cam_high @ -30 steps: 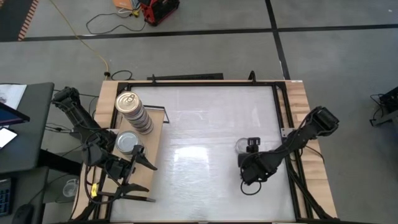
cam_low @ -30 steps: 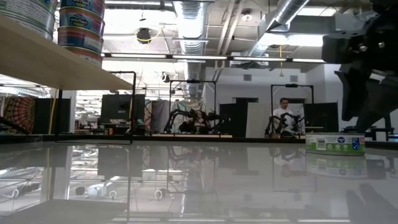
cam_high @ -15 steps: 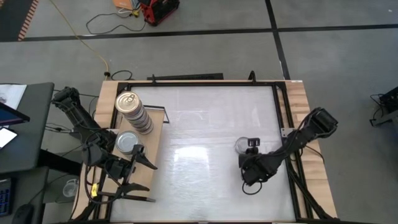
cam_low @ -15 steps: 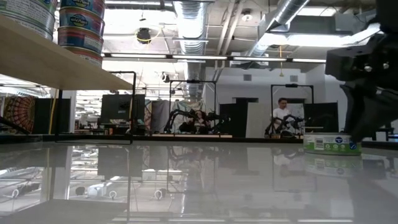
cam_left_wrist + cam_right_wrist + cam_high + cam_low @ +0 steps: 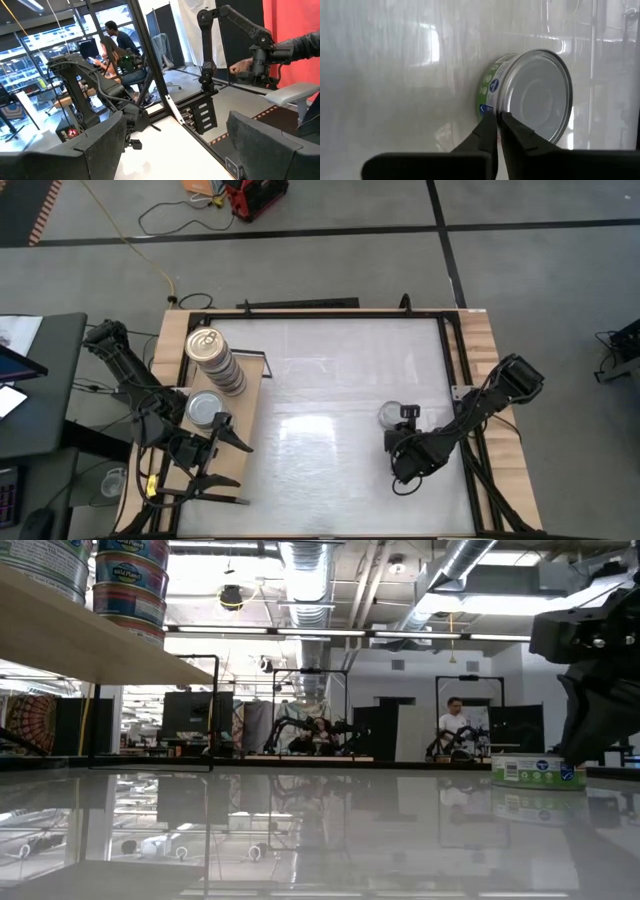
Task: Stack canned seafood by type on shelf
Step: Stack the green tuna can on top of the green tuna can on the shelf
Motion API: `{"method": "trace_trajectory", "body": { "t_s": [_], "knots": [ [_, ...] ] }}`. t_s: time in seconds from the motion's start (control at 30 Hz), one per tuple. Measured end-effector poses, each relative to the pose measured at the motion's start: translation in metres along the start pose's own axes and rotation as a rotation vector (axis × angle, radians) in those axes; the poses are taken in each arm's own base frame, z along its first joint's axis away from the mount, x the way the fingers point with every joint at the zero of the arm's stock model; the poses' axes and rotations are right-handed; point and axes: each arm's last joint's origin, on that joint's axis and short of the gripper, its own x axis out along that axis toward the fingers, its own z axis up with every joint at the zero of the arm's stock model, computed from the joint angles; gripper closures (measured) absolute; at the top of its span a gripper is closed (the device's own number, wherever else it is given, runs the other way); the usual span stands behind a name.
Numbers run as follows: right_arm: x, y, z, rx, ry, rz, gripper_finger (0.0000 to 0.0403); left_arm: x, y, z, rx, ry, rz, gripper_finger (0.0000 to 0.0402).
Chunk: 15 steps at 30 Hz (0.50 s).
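A flat round can [image 5: 535, 95] with a plain silver top and a green-and-blue label stands upright on the white table right of centre [image 5: 388, 415], also seen in the low view [image 5: 537, 771]. My right gripper [image 5: 497, 119] slants down onto its near rim, fingers closed together [image 5: 393, 429]. On the wooden shelf [image 5: 245, 405] at the left stands a stack of gold-topped cans [image 5: 206, 346] and, nearer, a silver-topped stack [image 5: 205, 408]. My left gripper [image 5: 175, 155] waits open and level over the shelf's near end [image 5: 215, 470]. My right gripper has its two fingertips on the can's top rim [image 5: 494, 111], on the side nearest the arm. One fingertip [image 5: 487, 125] lies at the labelled wall and the other [image 5: 512, 131] over the lid. They slant down from the table's near right. The can stands flat on the table.
The shelf's black metal frame [image 5: 215, 710] rises above the table at the left. Black rails [image 5: 455, 370] run along the table's right side. Beyond the table a person [image 5: 117, 40] sits, and a hand [image 5: 242, 65] holds another arm in the room.
My right gripper has sunk a little onto the can. The can has shifted slightly on the table and stays upright.
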Motion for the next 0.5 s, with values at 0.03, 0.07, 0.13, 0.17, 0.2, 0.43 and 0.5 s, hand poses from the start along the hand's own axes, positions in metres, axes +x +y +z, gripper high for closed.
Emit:
{"method": "trace_trajectory", "body": {
  "t_s": [0.03,0.07,0.13,0.17,0.2,0.43,0.5],
  "knots": [
    [0.0,0.0,0.0,0.0,0.0,0.001,0.0353,0.0,0.0,0.0,0.0,0.0,0.0,0.007],
    [0.0,0.001,0.0,-0.001,-0.001,0.002,0.0352,0.0,0.0,0.0,-0.001,0.0,0.0,0.007],
    [0.0,0.001,0.0,-0.001,-0.004,0.005,0.0355,0.0,0.0,0.0,-0.001,0.0,0.0,0.007],
    [-0.001,0.002,-0.001,-0.002,-0.007,0.006,0.0358,0.0,0.0,0.0,-0.001,0.0,0.0,0.007],
    [-0.001,0.002,-0.001,-0.002,-0.01,0.008,0.0362,0.0,0.0,0.0,-0.001,0.0,0.0,0.007],
    [-0.002,0.013,-0.006,0.026,0.021,0.095,0.0385,0.0,0.0,0.0,-0.003,0.0,-0.001,0.007],
    [-0.005,0.014,-0.007,0.031,0.011,0.089,0.0382,0.0,0.0,0.0,-0.003,0.0,-0.001,0.007]
  ]
}}
